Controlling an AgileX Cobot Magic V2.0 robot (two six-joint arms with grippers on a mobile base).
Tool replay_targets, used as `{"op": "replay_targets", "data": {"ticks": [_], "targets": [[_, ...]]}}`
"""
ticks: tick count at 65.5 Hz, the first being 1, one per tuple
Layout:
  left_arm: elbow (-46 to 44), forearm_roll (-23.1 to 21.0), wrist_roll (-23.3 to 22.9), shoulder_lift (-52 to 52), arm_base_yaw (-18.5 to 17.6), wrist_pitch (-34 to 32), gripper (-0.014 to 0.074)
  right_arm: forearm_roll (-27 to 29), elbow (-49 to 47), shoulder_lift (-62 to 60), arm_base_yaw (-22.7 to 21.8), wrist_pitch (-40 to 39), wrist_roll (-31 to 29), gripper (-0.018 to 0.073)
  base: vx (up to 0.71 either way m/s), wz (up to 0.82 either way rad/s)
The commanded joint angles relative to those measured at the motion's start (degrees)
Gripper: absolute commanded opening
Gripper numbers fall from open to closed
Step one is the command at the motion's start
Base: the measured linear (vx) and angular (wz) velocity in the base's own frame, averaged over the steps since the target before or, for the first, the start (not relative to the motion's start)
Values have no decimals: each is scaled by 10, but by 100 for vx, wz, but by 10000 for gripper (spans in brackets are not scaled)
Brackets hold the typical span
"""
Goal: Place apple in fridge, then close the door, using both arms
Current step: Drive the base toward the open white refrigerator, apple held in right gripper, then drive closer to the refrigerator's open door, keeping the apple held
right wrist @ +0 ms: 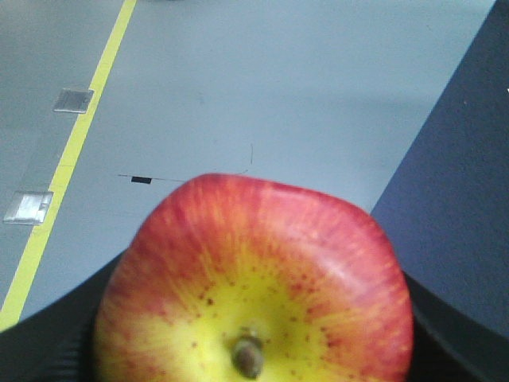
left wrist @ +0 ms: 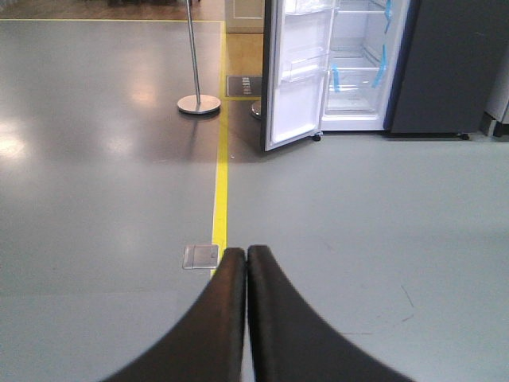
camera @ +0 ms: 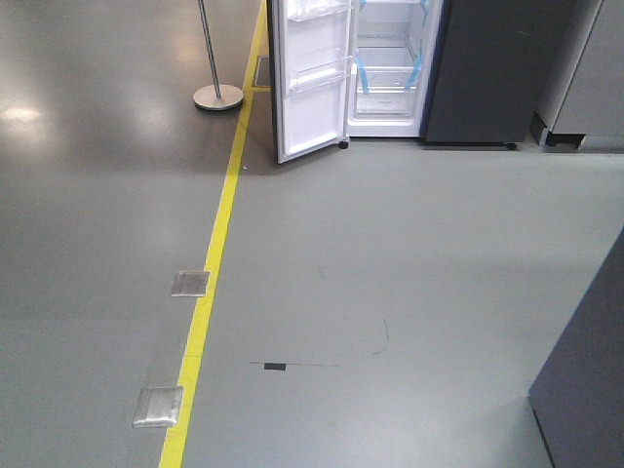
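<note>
Apple (right wrist: 262,263): held in right gripper (right wrist: 254,350), stem end toward wrist camera, filling lower part of that view; red, yellow around stem; well apart from fridge (camera: 385,97).
Right fingers (right wrist: 48,350): black, showing at both lower flanks of fruit; narrowed onto its sides; contact faces hidden behind fruit.
Handling, judged: firm and light; smooth waxy skin, so prone to slip or roll if squeezed off-centre; bruises under hard pinch. Best taken across widest girth with moderate force, as seems the case at present.
Left gripper (left wrist: 246,267): tips pressed together, nothing between them; hanging above floor (camera: 390,292).
Floor: grey, glossy; small black mark (camera: 275,366) nearby; metal plates (camera: 190,283) set beside yellow line (camera: 219,229), running on toward fridge.
Right edge: dark panel (camera: 585,390), close by; identity not clear.
Stanchion base (camera: 216,96): left of yellow line, near door (camera: 310,107).
Door: swung wide open; white inner face with clear bins (camera: 322,73) turned toward front camera.
Fridge: at far end of floor; white interior, shelves (camera: 382,41) and blue tape strips (camera: 363,73) visible; finer detail too small to tell.
Stage, judged: carry phase; placing and closing not yet done.
Next, judged: approach to fridge, right gripper in to one of the shelves, gentle release on flat glass to avoid rolling; left gripper free for door's outer edge.
</note>
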Motion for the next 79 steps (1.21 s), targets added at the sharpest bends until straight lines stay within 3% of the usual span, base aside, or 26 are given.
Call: {"op": "replay_targets", "data": {"ticks": [1, 79], "targets": [[11, -4, -1, -8, -1, -37, -6, -3, -16, 4, -2, -38, 0, 99, 21, 7], [11, -4, -1, -8, -1, -37, -6, -3, -16, 4, -2, -39, 0, 99, 20, -3]]}}
